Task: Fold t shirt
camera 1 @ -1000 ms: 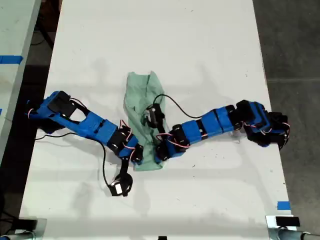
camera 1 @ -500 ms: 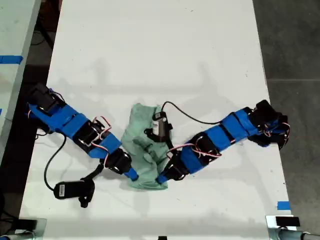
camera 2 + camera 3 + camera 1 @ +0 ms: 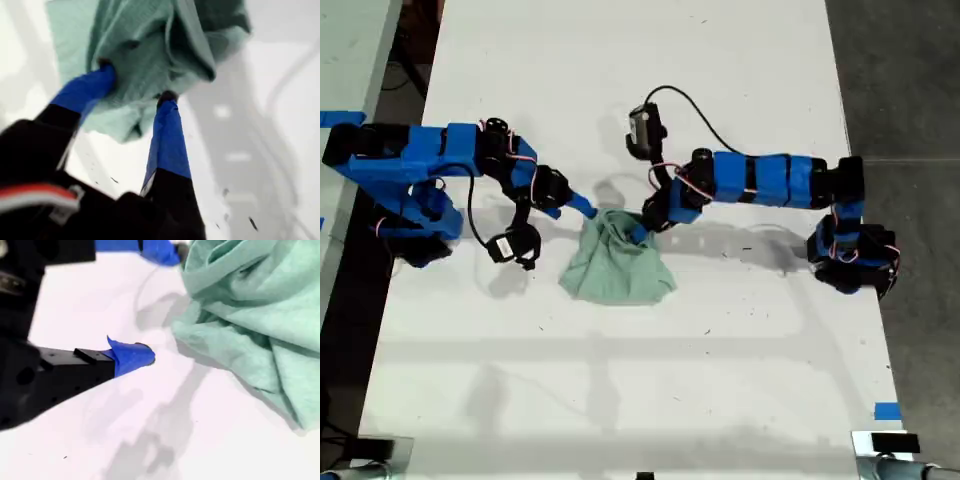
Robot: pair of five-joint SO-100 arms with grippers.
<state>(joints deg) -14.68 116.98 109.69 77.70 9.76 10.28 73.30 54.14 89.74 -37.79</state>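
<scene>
The exterior view looks straight down from high above the white surface (image 3: pixel 720 380), taking in both arms whole. Each wrist view sits close behind its own hand, angled down along the fingers; all three share the t shirt (image 3: pixel 620 265) mid-surface.

One t shirt (image 3: pixel 618 265), two blue arms, one table (image 3: pixel 720 380).

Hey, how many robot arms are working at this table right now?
2. My first arm comes in from the exterior view's right, my second arm from its left; both reach toward the t shirt. No others seem hidden.
</scene>
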